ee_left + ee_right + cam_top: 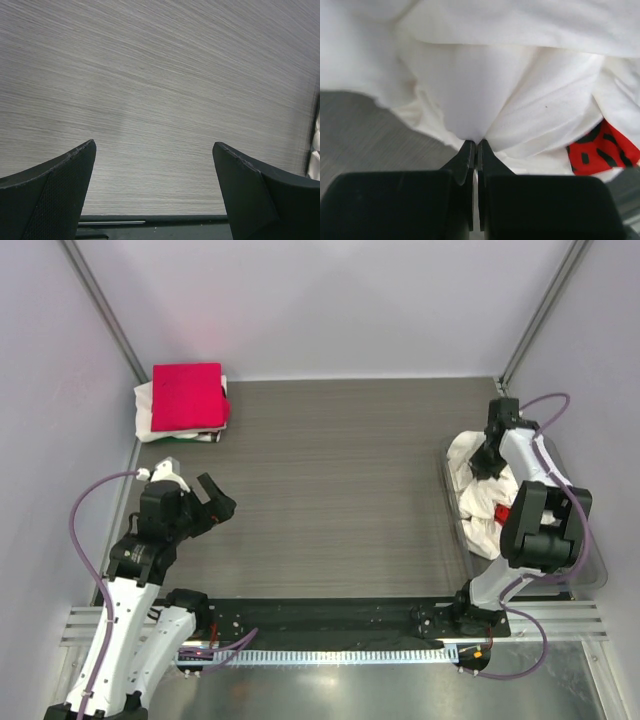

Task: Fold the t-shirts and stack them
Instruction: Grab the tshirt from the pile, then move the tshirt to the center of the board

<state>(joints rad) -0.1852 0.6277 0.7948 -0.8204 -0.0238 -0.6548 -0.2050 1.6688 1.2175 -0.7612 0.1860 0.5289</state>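
Where the right pincer [476, 142] bites: jaws pressed together on a fold of white t-shirt [470, 90], the cloth drawn to a point at the tips.
Just past those tips, to their right: red print [600, 150] with black lettering on white cloth; whether it belongs to the pinched shirt, I cannot tell.
Around that pincer: clear tub [592, 578] holding the crumpled heap.
Left pincer [154, 144]: jaws wide apart, hovering over the wood-grain table [160, 75].
Far beyond the left pincer: crimson t-shirt [186, 397], folded square, lying on a folded white garment [145, 402] at the table's far left corner.
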